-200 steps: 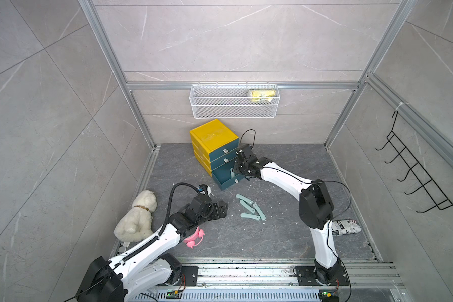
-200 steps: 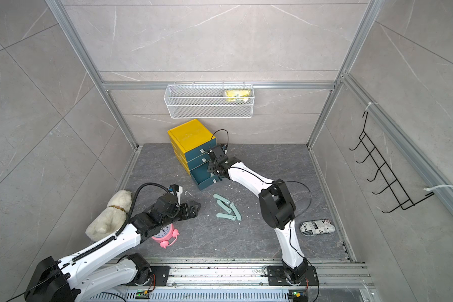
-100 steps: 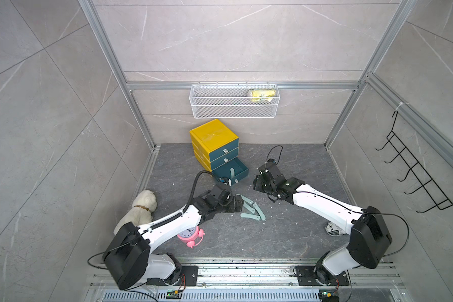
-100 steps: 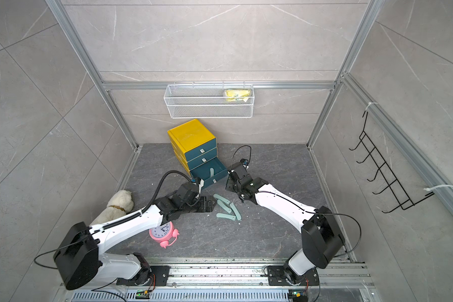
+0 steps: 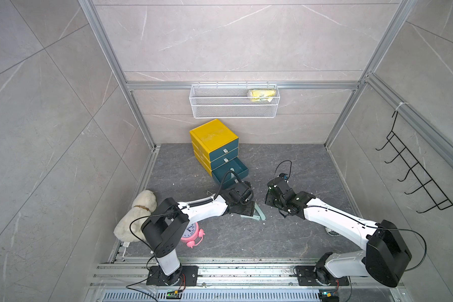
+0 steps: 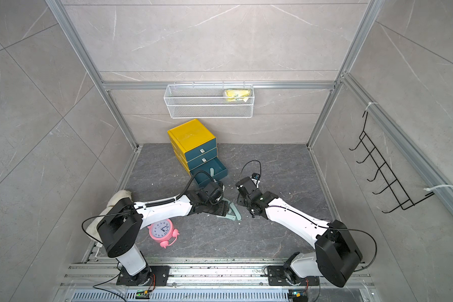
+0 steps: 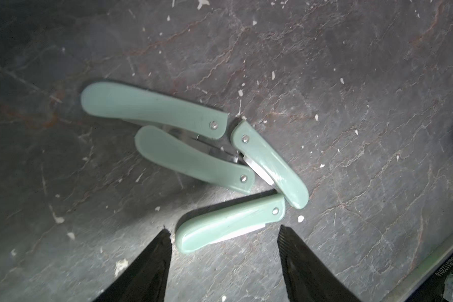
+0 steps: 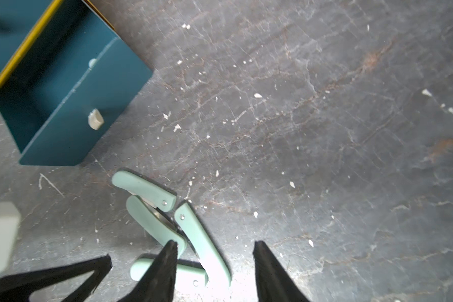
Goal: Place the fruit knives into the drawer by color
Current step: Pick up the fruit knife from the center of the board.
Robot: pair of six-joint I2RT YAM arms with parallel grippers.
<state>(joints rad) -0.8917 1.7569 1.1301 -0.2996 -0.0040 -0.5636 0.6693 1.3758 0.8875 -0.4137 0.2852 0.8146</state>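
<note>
On the worktop (image 5: 246, 240) four knives (image 7: 194, 162) lie unsorted, one in the drawer (image 8: 63, 136); my left fingers (image 7: 152, 264) and right fingers (image 8: 272, 274) gape empty.

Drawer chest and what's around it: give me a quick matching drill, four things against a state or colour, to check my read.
1. bottom drawer
2. top drawer
3. alarm clock
4. left claw

a. shut
b. pink
c. pulled out
d. open, straddling a pale teal knife

Pairs: 1-c, 2-a, 3-b, 4-d
</note>
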